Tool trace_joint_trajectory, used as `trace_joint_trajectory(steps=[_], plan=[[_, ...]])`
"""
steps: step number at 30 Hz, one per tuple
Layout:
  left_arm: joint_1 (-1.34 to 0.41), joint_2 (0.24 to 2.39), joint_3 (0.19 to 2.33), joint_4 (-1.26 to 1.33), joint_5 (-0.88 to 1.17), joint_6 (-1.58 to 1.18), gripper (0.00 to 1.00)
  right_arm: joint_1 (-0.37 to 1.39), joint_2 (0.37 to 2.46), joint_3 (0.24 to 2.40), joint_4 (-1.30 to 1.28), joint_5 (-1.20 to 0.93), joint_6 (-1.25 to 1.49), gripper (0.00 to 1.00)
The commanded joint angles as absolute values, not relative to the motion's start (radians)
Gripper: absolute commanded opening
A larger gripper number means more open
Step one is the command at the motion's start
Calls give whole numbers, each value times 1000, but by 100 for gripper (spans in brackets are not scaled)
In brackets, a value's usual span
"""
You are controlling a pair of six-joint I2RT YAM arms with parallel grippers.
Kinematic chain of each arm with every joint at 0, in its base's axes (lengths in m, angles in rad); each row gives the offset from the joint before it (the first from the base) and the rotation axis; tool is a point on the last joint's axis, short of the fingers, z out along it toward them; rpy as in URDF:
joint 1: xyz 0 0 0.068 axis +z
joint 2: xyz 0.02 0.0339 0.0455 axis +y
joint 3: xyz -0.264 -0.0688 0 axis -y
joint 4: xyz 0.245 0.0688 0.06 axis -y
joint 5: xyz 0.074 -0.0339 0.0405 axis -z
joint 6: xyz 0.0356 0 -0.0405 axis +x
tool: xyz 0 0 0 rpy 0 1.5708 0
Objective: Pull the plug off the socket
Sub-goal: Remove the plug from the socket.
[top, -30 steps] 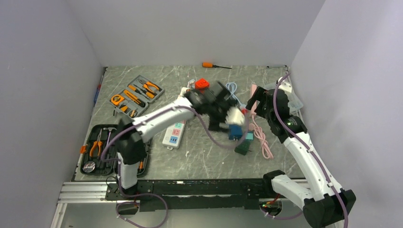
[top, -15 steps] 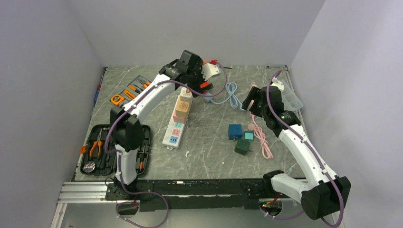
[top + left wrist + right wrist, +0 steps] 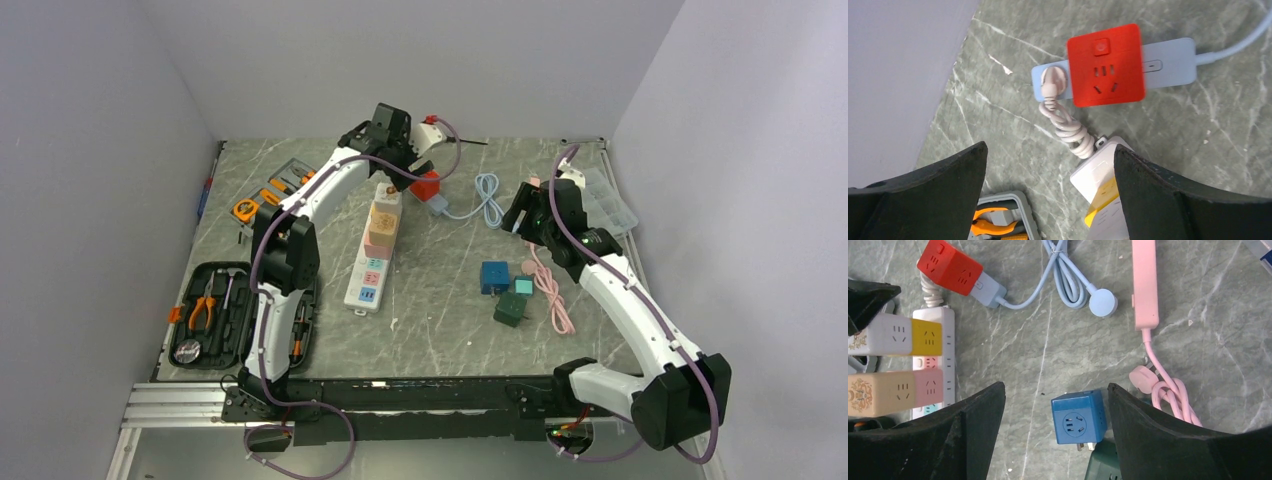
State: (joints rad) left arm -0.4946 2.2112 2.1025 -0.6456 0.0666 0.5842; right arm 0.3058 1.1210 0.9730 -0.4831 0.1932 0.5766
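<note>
no legible text, labels or numbers anywhere

Top camera is looking down from above-behind, taking in the whole tabletop [image 3: 440, 330]. Wrist cameras are facing downward, close in; both are catching the red socket cube [image 3: 1105, 65].

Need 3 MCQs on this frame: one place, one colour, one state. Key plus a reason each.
1. Where is the white plug? A lying unplugged; B in the pale blue strip, beside the red cube; C in a wall outlet.
2. The loose cube framed by the right pincer is? A blue; B purple; C black.
3. The left pincer is? A shut on the plug; B shut on a cord; C open, empty.
Key: 1 B, the left wrist view shows it seated at the strip's end. 2 A, its blue faces show plainly in the right wrist view. 3 C, it stands wide above the plug, gripping nothing.
</note>
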Motion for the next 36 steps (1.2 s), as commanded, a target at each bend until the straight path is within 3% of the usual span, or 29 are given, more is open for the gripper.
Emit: trace_joint_trajectory(steps=[1,5,10,18,28,32,36], plan=[[-459,2186,2052,-625,60,573,93,311,1138,1001,-424,181,571,76],[-440,2166,1996,-662,77,570,82,312,1178,1012,-398,166,566,76],[-425,2096,1878,-682,105,586,76,313,1235,1019,-342,144,554,75],[-405,1918,1620,-643,142,595,78,315,1454,1096,-208,50,521,72],[-394,1860,1579,-658,186,530,81,354,1939,1527,-247,102,483,69],[-392,1836,1569,-643,189,517,81,356,2063,1642,-260,106,483,61],[-382,1815,1562,-621,210,485,83,360,2147,1688,-269,94,490,46]])
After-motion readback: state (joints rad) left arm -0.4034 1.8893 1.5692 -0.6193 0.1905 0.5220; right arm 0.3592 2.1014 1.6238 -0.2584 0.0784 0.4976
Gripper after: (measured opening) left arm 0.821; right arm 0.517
